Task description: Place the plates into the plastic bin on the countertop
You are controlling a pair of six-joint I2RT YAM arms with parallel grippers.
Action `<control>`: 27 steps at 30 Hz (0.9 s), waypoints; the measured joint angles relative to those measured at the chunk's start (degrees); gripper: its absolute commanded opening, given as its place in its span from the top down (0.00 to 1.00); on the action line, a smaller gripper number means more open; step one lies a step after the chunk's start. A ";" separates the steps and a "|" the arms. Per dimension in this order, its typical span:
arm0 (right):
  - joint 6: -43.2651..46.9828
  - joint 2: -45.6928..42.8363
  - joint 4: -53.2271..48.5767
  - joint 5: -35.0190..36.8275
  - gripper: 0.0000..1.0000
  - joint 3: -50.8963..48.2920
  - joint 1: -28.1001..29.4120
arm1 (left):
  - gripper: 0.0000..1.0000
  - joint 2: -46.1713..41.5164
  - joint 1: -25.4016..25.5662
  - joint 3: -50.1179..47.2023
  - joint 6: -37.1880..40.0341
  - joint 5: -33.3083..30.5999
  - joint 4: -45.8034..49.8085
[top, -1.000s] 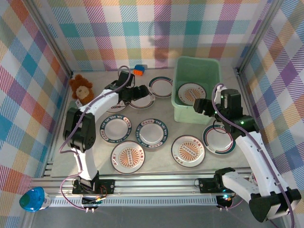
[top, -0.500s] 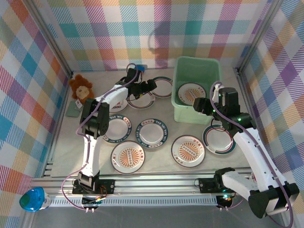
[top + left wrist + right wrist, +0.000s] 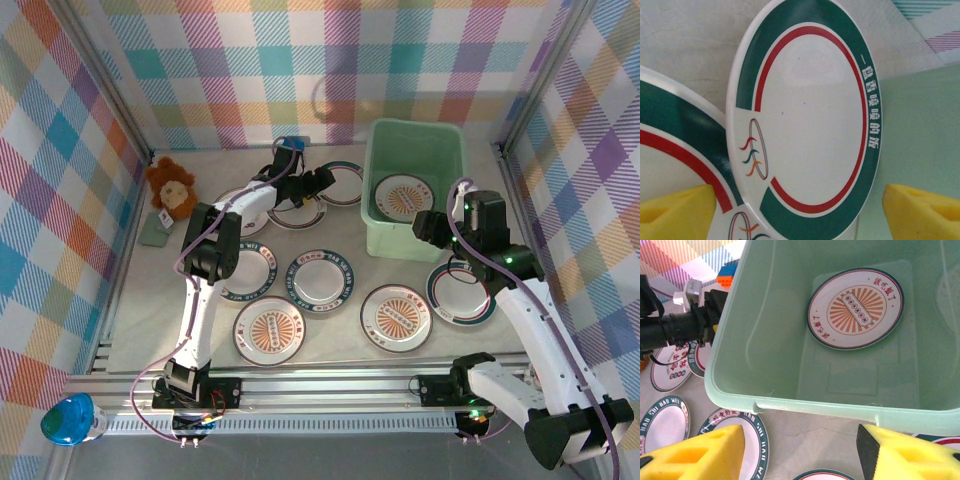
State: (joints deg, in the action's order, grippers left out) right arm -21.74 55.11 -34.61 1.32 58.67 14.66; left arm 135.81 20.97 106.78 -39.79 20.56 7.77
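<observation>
On the beige marbled countertop (image 3: 333,335) lie eight small round white plates (image 3: 320,277); one sunburst plate (image 3: 855,307) sits in the mint-green plastic bin (image 3: 770,315). Both the left gripper (image 3: 800,210) and the right gripper (image 3: 800,450) gape empty.

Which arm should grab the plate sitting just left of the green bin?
The left arm. Its jaws stand open over that teal-rimmed plate, one on each side in the wrist view. The right arm's jaws hang open at the plastic bin's near rim, farther from it.
</observation>
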 measured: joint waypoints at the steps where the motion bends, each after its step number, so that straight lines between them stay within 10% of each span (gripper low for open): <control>1: -0.07 0.00 -0.02 0.15 0.39 -0.11 0.00 | 0.16 0.13 0.00 0.04 -0.15 0.02 -0.46; 27: -1.68 -4.72 -0.22 2.08 0.43 -3.96 0.00 | 0.73 2.89 0.00 -2.84 -4.57 -0.04 -8.70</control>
State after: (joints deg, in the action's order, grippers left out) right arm -23.42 50.39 -34.83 3.40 54.72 14.66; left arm 138.69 20.97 103.94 -44.36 20.51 -0.93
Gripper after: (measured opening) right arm 0.573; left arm 0.292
